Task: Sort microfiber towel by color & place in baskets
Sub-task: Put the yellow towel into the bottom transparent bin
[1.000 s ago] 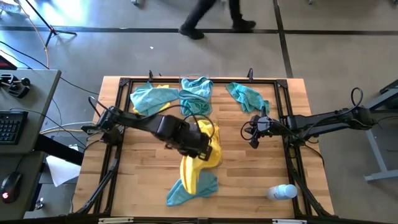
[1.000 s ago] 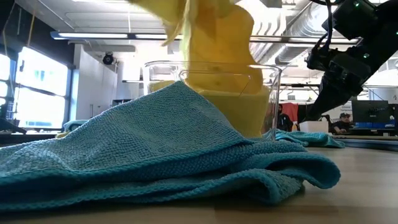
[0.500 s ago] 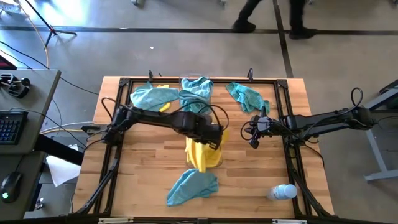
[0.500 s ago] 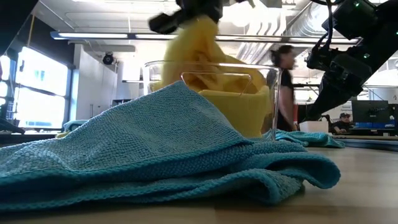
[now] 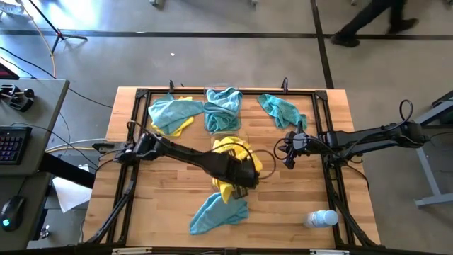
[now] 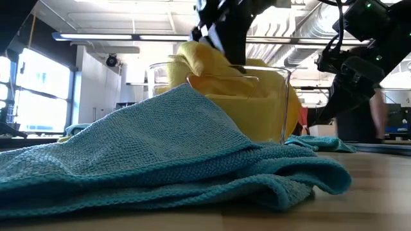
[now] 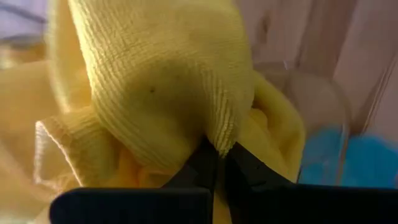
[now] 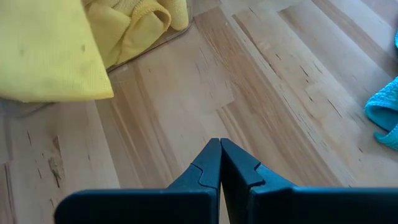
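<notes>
A clear basket (image 6: 270, 102) near the table's middle holds bright yellow towels (image 5: 228, 152). My left gripper (image 5: 246, 174) hangs over it, shut on one yellow towel (image 7: 161, 81). A second clear basket (image 5: 221, 110) by the far edge holds teal towels. Loose teal towels lie near the basket's near side (image 5: 219, 212), at the far left (image 5: 170, 110) over a yellow one (image 5: 185, 126), and at the far right (image 5: 280, 108). My right gripper (image 5: 289, 154) waits shut above bare wood, right of the yellow basket. My left gripper pinches a fold of the yellow towel (image 7: 221, 134) between its two fingers, coming from above and slanting down. The towel bulges past the fingers and rests on the other yellow towels in the basket (image 6: 225, 77), partly draped over its rim.
A clear plastic bottle (image 5: 322, 218) lies near the table's near right corner. Black frame rails (image 5: 330, 170) run along the table's edges. Bare wood shows to the left of the yellow basket. A person walks on the floor beyond the far edge.
My left gripper has moved toward the right edge and has come down over the yellow basket, staying shut on the towel. The yellow towel, which hung long and trailed over the teal towel near the basket, is now bunched into the basket.
</notes>
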Motion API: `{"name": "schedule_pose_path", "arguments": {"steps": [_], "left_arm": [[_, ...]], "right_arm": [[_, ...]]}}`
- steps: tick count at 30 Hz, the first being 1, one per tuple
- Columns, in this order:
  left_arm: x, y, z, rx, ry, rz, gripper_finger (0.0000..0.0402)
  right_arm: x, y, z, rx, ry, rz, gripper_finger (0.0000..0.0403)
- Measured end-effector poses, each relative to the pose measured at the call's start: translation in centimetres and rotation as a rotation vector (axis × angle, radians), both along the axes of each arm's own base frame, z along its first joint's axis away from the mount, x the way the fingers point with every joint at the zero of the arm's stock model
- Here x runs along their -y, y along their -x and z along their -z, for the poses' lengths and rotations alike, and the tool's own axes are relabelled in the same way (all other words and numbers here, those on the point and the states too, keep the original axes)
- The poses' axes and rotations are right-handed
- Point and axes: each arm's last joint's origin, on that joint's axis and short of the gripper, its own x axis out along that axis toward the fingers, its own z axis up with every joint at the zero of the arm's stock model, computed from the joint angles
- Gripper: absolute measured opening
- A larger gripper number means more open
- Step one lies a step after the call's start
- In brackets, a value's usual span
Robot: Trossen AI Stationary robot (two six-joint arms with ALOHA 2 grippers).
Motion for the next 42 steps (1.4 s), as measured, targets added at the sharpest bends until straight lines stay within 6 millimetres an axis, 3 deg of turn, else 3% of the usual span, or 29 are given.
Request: {"name": "schedule_pose_path", "arguments": {"steps": [4, 11, 19, 25, 33, 37, 42], "left_arm": [[0.8, -0.5, 2.3, -0.083, 0.027, 0.099, 0.0003], [0.3, -1.3, 5.5, -0.159, 0.096, 0.068, 0.0003], [-0.2, -1.8, 6.7, -0.178, 0.090, 0.047, 0.0003], [-0.4, -1.8, 6.7, -0.166, 0.089, -0.004, 0.0019], [-0.4, -1.8, 6.7, -0.168, 0.120, -0.021, 0.0090], [-0.3, -1.9, 5.3, -0.140, 0.142, -0.020, 0.0121], [-0.3, -1.9, 1.8, -0.047, 0.167, -0.011, 0.0141]], "right_arm": [[0.0, 0.0, 0.0, 0.000, -0.001, 0.000, 0.0000], [0.0, 0.0, 0.0, 0.001, -0.002, 0.000, 0.0000], [0.0, 0.0, 0.0, 0.003, -0.014, 0.013, 0.0000], [0.0, 0.0, 0.0, 0.001, -0.025, 0.004, 0.0000], [-0.1, 0.0, 0.0, -0.001, -0.032, -0.006, 0.0000], [-0.1, 0.0, 0.0, 0.000, -0.032, -0.006, 0.0000], [-0.1, 0.0, 0.0, 0.000, -0.032, -0.006, 0.0000]]}}
